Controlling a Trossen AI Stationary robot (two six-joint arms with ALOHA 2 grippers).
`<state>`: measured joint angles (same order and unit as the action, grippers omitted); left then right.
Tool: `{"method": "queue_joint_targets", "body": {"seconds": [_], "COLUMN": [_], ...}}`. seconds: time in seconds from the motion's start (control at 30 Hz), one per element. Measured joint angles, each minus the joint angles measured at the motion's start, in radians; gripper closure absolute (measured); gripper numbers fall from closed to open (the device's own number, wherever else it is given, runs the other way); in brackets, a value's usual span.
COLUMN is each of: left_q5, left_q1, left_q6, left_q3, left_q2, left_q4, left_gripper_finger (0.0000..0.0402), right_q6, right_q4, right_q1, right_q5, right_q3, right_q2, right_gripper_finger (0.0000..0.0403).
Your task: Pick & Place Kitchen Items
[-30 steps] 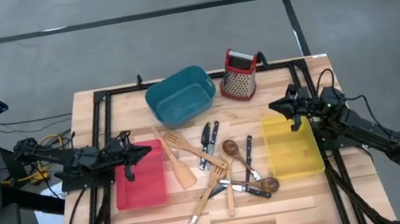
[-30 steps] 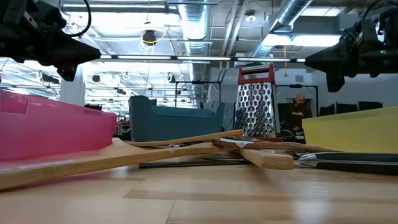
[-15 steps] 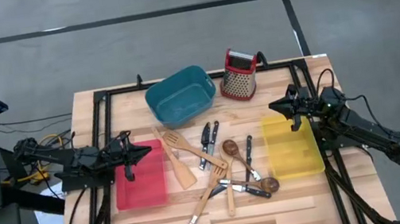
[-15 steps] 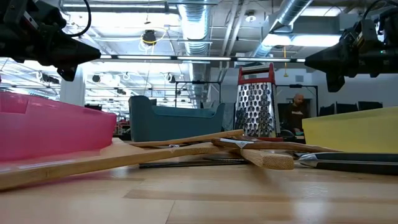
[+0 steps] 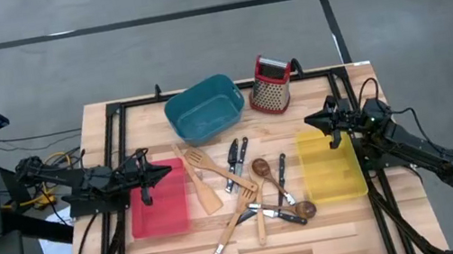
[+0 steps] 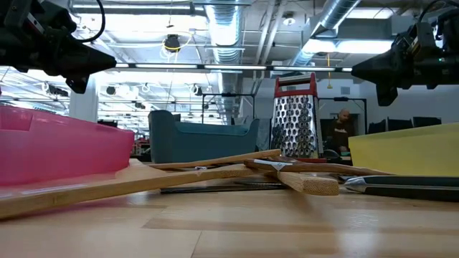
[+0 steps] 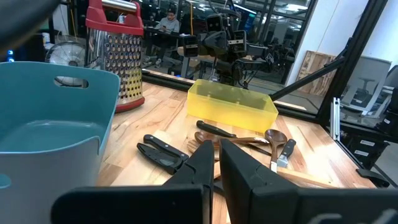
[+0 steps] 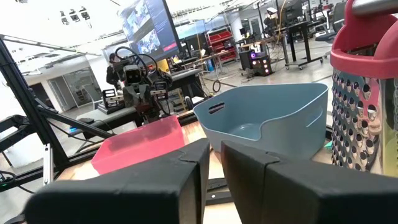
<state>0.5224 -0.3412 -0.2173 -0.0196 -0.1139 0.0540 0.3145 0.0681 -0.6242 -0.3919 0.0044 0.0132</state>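
- The utensils [image 5: 250, 191] lie in a crossed heap mid-table, between the red bin [image 5: 158, 202] and the yellow bin [image 5: 331, 163]; none is in a bin that I can see. Grabbing one from the heap could drag or flip its neighbours, since handles overlap.
- The left gripper [image 5: 161, 171] hangs over the red bin with fingers pressed together, holding nothing. If it goes down like that it will only push a utensil, not take it.
- The right gripper [image 5: 312, 120] hovers at the yellow bin's far edge, its fingers at a narrow gap and empty as far as the wrist view shows. A thick spatula [image 5: 201, 182] may not fit unless they widen.
- The knives [image 5: 234, 162] are thin and flat on the wood; fingers could slip off the blade or scrape the table [image 5: 343, 227].
- The grater [image 5: 271, 85] and teal bin [image 5: 203, 108] stand close behind the heap; a sweeping reach might knock the grater over.
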Motion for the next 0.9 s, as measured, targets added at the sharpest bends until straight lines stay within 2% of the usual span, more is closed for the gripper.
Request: {"method": "queue_joint_targets", "body": {"seconds": [0.9], "left_q5": [0.000], "left_q1": [0.000], "left_q6": [0.000], "left_q3": [0.000], "left_q2": [0.000], "left_q4": [0.000], "left_gripper_finger": [0.0393], "right_q6": [0.000], "right_q4": [0.000], "right_q1": [0.000], "right_q5": [0.000], "right_q3": [0.000], "right_q2": [0.000], "right_gripper_finger": [0.0346]}}
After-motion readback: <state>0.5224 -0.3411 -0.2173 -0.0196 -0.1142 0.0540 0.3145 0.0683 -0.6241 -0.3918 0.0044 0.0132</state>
